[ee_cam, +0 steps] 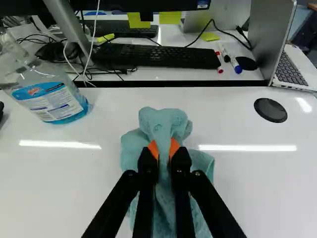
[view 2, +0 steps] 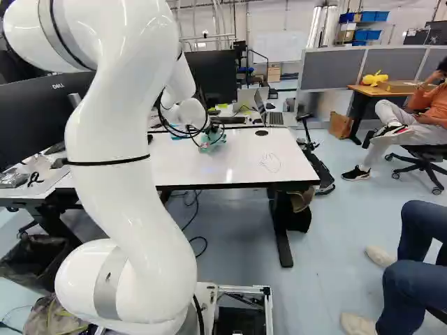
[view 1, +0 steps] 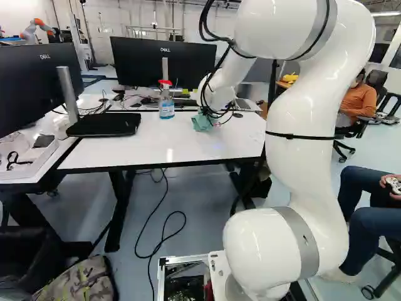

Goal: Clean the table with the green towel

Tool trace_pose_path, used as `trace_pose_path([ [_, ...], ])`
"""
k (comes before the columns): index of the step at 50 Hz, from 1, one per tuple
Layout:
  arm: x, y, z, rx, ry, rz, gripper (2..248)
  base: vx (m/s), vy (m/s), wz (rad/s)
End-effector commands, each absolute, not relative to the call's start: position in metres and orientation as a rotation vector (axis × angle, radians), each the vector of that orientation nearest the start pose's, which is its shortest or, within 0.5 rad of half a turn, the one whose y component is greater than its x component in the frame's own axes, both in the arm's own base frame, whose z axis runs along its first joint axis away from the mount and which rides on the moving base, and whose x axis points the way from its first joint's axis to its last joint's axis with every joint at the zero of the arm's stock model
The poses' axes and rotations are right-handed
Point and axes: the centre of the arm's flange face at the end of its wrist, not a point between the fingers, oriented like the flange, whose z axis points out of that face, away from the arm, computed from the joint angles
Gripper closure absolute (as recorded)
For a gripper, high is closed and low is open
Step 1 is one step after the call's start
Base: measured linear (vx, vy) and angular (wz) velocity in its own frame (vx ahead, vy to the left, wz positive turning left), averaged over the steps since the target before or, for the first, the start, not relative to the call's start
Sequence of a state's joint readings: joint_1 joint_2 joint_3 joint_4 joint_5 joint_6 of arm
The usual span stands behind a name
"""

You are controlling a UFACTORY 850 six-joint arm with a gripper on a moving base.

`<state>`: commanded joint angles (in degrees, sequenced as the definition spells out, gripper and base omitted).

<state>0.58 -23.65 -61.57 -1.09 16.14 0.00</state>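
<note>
Gripper (view 1: 209, 114) fingers pinch the green towel (ee_cam: 163, 121) from two sides, their orange pads (ee_cam: 154, 148) pressed into the cloth. Soft, thin and pale blue-green, the towel is bunched into a narrow upright ridge between them, with a rounded, folded crown on the far side and loose, crumpled folds spreading left and right. It is on the white table (view 1: 113, 153), toward the far edge.

To its left, well apart, a clear spray bottle (view 1: 166, 106) with a red top stands upright; blue liquid shows at its foot, under a blue and white label. At the near left, on the floor, is a black bin (view 2: 29, 259) with a dark liner; what it holds I cannot tell. Far right, a brown paper bag (view 2: 340, 125) stands upright, its contents hidden.
</note>
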Motion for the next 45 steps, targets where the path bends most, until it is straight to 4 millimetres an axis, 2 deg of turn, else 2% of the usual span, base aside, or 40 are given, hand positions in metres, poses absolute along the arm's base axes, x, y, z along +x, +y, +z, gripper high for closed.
trace_pose_path([
  [23,0.653,-0.011,0.398,-2.786,-0.004,-1.476,207,0.0,0.0,0.0],
  [45,0.659,-0.011,0.371,-2.81,-0.004,-1.43,207,0.0,0.0,0.0],
])
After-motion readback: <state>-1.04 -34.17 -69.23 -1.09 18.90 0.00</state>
